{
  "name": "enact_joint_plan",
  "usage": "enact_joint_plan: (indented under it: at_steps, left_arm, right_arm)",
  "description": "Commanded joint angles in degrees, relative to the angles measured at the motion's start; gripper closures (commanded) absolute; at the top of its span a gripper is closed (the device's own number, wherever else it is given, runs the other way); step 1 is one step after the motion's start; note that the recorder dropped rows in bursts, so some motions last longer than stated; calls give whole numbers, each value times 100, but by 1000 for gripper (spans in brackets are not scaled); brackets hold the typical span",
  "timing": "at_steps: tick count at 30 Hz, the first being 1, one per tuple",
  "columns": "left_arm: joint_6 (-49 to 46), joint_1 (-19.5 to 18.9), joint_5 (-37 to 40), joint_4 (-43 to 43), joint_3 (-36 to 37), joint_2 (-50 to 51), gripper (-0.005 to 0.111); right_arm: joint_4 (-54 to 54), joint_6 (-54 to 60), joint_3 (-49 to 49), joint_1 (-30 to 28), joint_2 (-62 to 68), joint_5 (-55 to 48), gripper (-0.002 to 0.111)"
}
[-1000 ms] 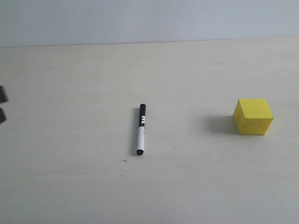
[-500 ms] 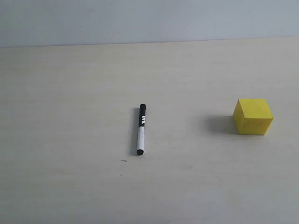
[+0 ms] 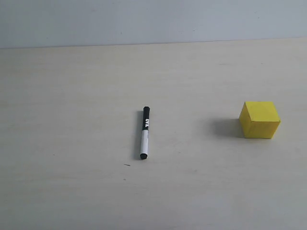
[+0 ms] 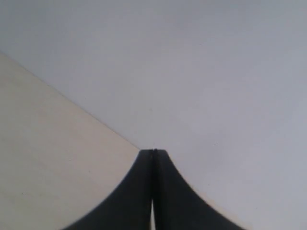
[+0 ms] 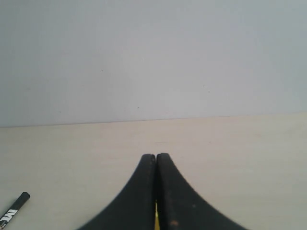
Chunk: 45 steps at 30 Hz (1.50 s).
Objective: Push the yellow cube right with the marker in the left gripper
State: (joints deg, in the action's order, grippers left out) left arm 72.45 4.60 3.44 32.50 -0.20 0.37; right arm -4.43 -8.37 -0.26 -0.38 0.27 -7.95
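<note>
Your left gripper (image 4: 153,151): 2 fingers pressed together, gripping nothing. Right gripper (image 5: 156,155) same. Marker (image 3: 145,132) lies flat on the table (image 3: 72,191), off to the right gripper's side. Yellow cube (image 3: 259,120) sits just ahead of that gripper, well apart from the marker.

Pale beige, faintly grained tabletop (image 3: 72,96) meeting a plain grey-blue wall (image 3: 153,19) along a straight far edge, with one short dark fleck (image 3: 126,165) on its surface, near side, slightly left of centre.
</note>
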Motion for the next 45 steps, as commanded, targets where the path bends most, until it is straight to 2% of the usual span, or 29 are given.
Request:
enact_joint_plan:
  at_steps: [1, 3, 5, 7, 9, 29, 35, 41, 45]
  left_arm:
    - [-566, -8, 92, -9, 20, -37, 107]
    - [-2043, -8, 267, -565, 20, -37, 107]
    - [-4432, -8, 463, -1579, 20, -37, 107]
    - [-6166, -8, 583, -2420, 20, -37, 107]
    - [-6937, -8, 734, -2720, 20, -37, 107]
    - [-7076, -82, 888, -2867, 20, -37, 107]
    - [-7076, -318, 1015, -3032, 20, -37, 107]
    - [-7055, -349, 1015, -3032, 20, -37, 107]
    - [-7055, -349, 688, -3032, 20, -37, 107]
  right_arm:
    - [-9, 25, 26, 5, -27, 27, 108]
    - [-9, 14, 26, 5, -27, 27, 108]
    - [-9, 14, 26, 5, -27, 27, 108]
    - [-9, 14, 26, 5, -27, 27, 108]
    - [-9, 14, 26, 5, -27, 27, 108]
    - [-9, 27, 26, 5, -27, 27, 108]
    - [-9, 15, 26, 5, -27, 27, 108]
    - [-9, 15, 26, 5, -27, 27, 108]
    - [-9, 15, 26, 5, -27, 27, 108]
